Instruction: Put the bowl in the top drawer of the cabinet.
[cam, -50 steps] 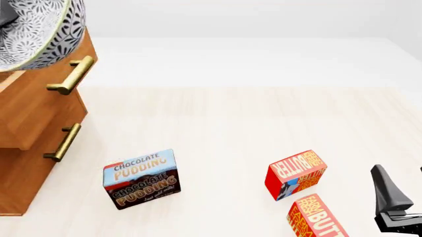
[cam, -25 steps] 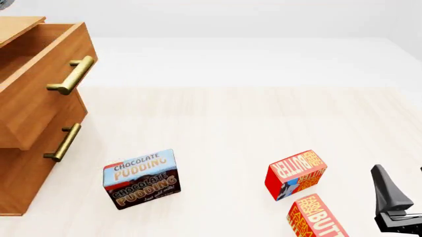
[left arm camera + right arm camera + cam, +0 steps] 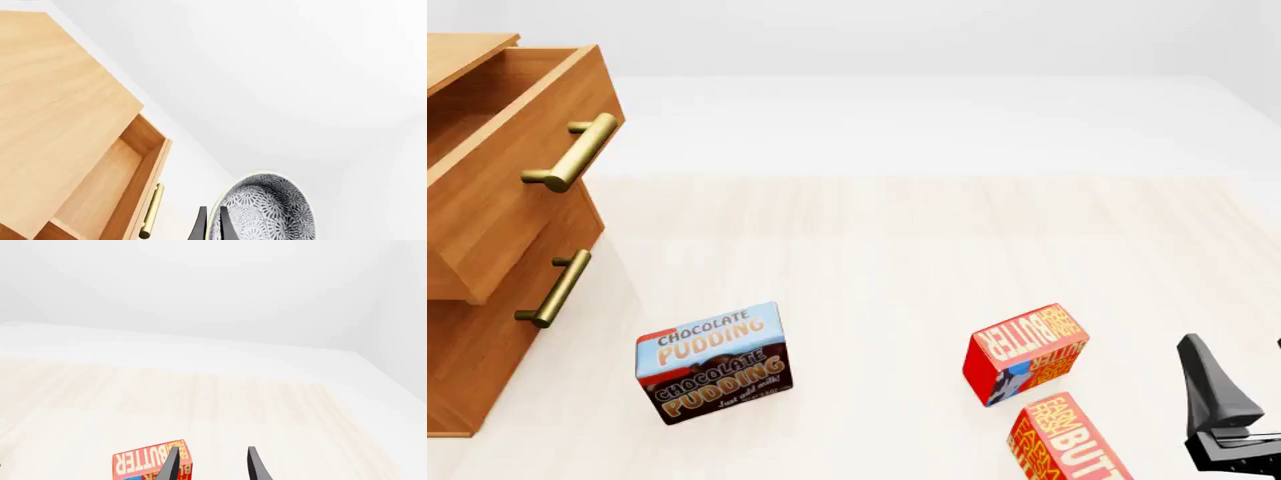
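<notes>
Patterned bowl [image 3: 267, 210] rim pinched in closed left pincer [image 3: 212, 225], beside open top drawer [image 3: 110, 192], right pincer [image 3: 210, 464] open

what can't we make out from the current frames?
- Bowl: only in the left wrist view, lower part cut by the frame edge; absent from the front view.
- Left tool: only the fingers' tips show, pinching the bowl's rim.
- Top drawer: open, but its inside runs off the front view's left edge.
- Right tool: open; the front view crops it at the corner.
- Second butter box: cut by the bottom edge.
</notes>
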Controlling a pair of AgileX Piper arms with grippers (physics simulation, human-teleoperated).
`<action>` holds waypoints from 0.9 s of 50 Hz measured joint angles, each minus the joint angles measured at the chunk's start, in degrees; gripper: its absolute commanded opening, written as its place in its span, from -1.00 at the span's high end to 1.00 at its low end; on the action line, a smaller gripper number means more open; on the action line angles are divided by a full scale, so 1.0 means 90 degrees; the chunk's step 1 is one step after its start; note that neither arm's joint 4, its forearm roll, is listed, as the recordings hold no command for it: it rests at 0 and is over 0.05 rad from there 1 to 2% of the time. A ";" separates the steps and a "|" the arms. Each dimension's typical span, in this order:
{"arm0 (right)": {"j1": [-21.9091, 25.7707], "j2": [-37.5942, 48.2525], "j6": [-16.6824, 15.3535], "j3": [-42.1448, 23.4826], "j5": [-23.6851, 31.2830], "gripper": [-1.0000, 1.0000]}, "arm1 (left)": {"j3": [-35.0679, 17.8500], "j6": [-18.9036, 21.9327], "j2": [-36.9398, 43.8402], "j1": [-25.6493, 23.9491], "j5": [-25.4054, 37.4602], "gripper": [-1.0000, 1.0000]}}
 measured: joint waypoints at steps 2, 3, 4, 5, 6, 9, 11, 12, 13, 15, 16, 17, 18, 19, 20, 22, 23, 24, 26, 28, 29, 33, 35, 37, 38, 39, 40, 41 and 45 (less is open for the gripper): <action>0.0001 0.0002 0.0000 -0.0003 -0.0001 -1.00 | 0.0063 -0.0083 -0.0018 0.0110 -0.0020 1.00; 0.0001 0.0003 0.0000 -0.0004 -0.0001 -1.00 | 0.0095 -0.0127 -0.0028 0.0174 -0.0030 1.00; 0.0001 0.0003 0.0000 -0.0005 0.0000 -1.00 | 0.0128 -0.0174 -0.0037 0.0237 -0.0043 1.00; 0.0002 0.0002 -0.0001 -0.0007 0.0001 -1.00 | 0.0160 -0.0218 -0.0047 0.0289 -0.0053 1.00; 0.0002 0.0002 -0.0001 -0.0009 0.0003 -1.00 | 0.0190 -0.0258 -0.0056 0.0339 -0.0063 1.00; 0.0003 0.0000 -0.0003 -0.0011 0.0005 -1.00 | 0.0278 -0.0369 -0.0083 0.0483 -0.0098 1.00; 0.0004 0.0000 -0.0004 -0.0013 0.0006 -1.00 | 0.0329 -0.0432 -0.0103 0.0563 -0.0115 1.00; 0.0004 -0.0001 -0.0005 -0.0013 0.0008 -1.00 | 0.0353 -0.0457 -0.0114 0.0599 -0.0122 1.00; 0.0004 -0.0003 -0.0005 -0.0014 0.0009 -1.00 | 0.0376 -0.0481 -0.0126 0.0637 -0.0127 1.00; 0.0005 -0.0008 -0.0006 -0.0015 0.0013 -1.00 | 0.0418 -0.0527 -0.0149 0.0707 -0.0135 1.00; 0.0006 -0.0011 -0.0007 -0.0015 0.0015 -1.00 | 0.0438 -0.0548 -0.0161 0.0741 -0.0139 1.00; 0.0006 -0.0012 -0.0007 -0.0016 0.0017 -1.00 | 0.0457 -0.0568 -0.0173 0.0773 -0.0142 1.00; 0.0006 -0.0015 -0.0007 -0.0017 0.0020 -1.00 | 0.0475 -0.0586 -0.0184 0.0803 -0.0144 1.00; 0.0007 -0.0018 -0.0008 -0.0018 0.0022 -1.00 | 0.0490 -0.0603 -0.0195 0.0831 -0.0146 1.00; 0.0007 -0.0020 -0.0009 -0.0019 0.0025 -1.00 | 0.0504 -0.0618 -0.0206 0.0856 -0.0147 1.00; 0.0008 -0.0028 -0.0011 -0.0018 0.0031 -1.00 | 0.0527 -0.0639 -0.0225 0.0900 -0.0148 1.00; 0.0008 -0.0031 -0.0012 -0.0018 0.0034 -1.00 | 0.0532 -0.0644 -0.0233 0.0921 -0.0145 1.00; 0.0008 -0.0034 -0.0014 -0.0018 0.0037 -1.00 | 0.0536 -0.0649 -0.0241 0.0939 -0.0143 1.00; 0.0007 -0.0040 -0.0018 -0.0018 0.0042 -1.00 | 0.0532 -0.0652 -0.0256 0.0967 -0.0129 1.00; 0.0006 -0.0044 -0.0022 -0.0017 0.0046 -1.00 | 0.0506 -0.0624 -0.0269 0.0977 -0.0102 1.00; 0.0006 -0.0044 -0.0025 -0.0016 0.0046 -1.00 | 0.0476 -0.0581 -0.0274 0.0966 -0.0080 1.00; 0.0005 -0.0042 -0.0036 -0.0015 0.0045 -1.00 | 0.0379 -0.0443 -0.0291 0.0929 -0.0014 1.00; 0.0005 -0.0041 -0.0040 -0.0014 0.0044 -1.00 | 0.0343 -0.0393 -0.0297 0.0915 0.0010 1.00; 0.0005 -0.0041 -0.0044 -0.0014 0.0044 -1.00 | 0.0314 -0.0351 -0.0302 0.0904 0.0030 1.00; 0.0005 -0.0040 -0.0045 -0.0013 0.0044 -1.00 | 0.0301 -0.0333 -0.0304 0.0899 0.0038 1.00; 0.0005 -0.0040 -0.0046 -0.0013 0.0044 -1.00 | 0.0290 -0.0317 -0.0306 0.0895 0.0046 1.00; 0.0005 -0.0040 -0.0048 -0.0013 0.0044 -1.00 | 0.0280 -0.0303 -0.0308 0.0891 0.0053 1.00; 0.0005 -0.0040 -0.0049 -0.0013 0.0044 -1.00 | 0.0270 -0.0289 -0.0310 0.0888 0.0059 1.00; 0.0005 -0.0039 -0.0052 -0.0012 0.0043 -1.00 | 0.0242 -0.0248 -0.0314 0.0876 0.0079 1.00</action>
